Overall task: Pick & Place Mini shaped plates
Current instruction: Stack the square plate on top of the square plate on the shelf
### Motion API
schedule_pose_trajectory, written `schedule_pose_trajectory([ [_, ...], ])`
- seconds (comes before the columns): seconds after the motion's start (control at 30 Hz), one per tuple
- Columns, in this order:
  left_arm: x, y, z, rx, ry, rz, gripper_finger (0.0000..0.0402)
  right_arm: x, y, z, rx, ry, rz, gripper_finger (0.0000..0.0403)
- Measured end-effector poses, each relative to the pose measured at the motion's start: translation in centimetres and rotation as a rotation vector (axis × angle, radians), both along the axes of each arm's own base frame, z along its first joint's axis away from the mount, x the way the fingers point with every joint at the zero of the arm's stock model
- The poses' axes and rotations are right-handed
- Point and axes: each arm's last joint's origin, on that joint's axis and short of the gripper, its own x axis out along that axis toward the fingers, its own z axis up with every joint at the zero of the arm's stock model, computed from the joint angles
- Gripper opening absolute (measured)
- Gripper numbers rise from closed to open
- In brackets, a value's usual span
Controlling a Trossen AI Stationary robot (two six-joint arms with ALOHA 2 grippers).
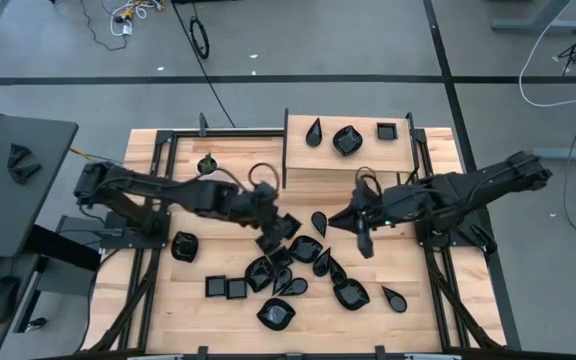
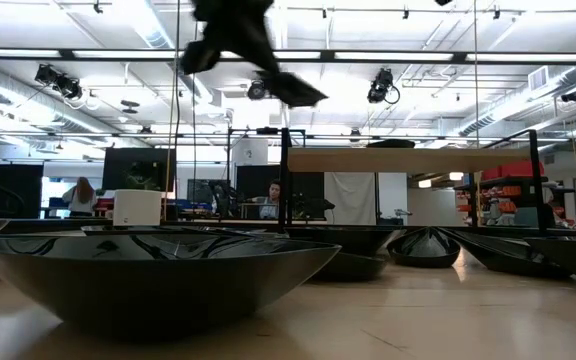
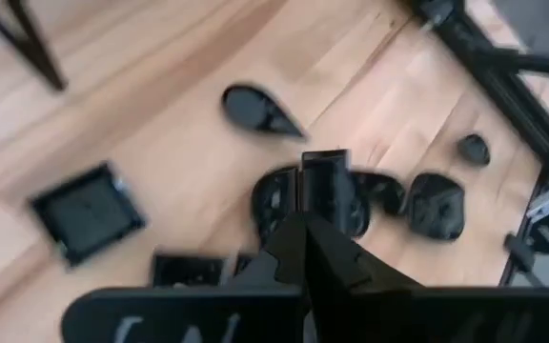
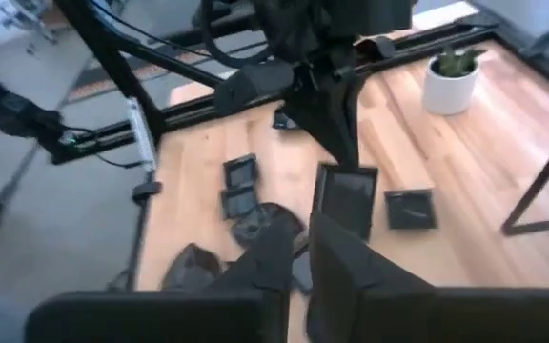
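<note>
Glossy black square plate (image 3: 324, 181) clenched edge-on in left gripper (image 1: 276, 226) jaws above the cluttered wooden counter (image 1: 428, 320), right gripper (image 1: 364, 243) jaws slightly parted, empty, black teardrop plate (image 3: 255, 109) nearby

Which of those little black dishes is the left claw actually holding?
The square dish pinched in the left gripper and lifted clear of the table. The other dishes all lie flat on the wood or on the raised shelf.
</note>
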Motion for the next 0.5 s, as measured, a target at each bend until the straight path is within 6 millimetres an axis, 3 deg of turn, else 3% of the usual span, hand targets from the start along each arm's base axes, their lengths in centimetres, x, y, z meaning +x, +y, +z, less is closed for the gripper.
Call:
schedule_pose_trajectory([
  [0.1, 1.8, 0.3, 0.4, 0.029, -0.013, -0.017, 0.0001, 1.2, -0.3, -1.5, -0.023, 0.076, -0.049, 0.0055],
  [0.27, 3.7, 0.3, 0.4, 0.051, -0.013, -0.057, 0.0001, 2.7, -0.4, -4.1, -0.045, 0.223, -0.1, 0.0112],
  [0.5, 4.5, 0.1, 0.1, 0.037, -0.008, -0.083, 0.0001, 5.1, 0.1, -7.2, -0.144, 0.325, -0.112, 0.0175],
])
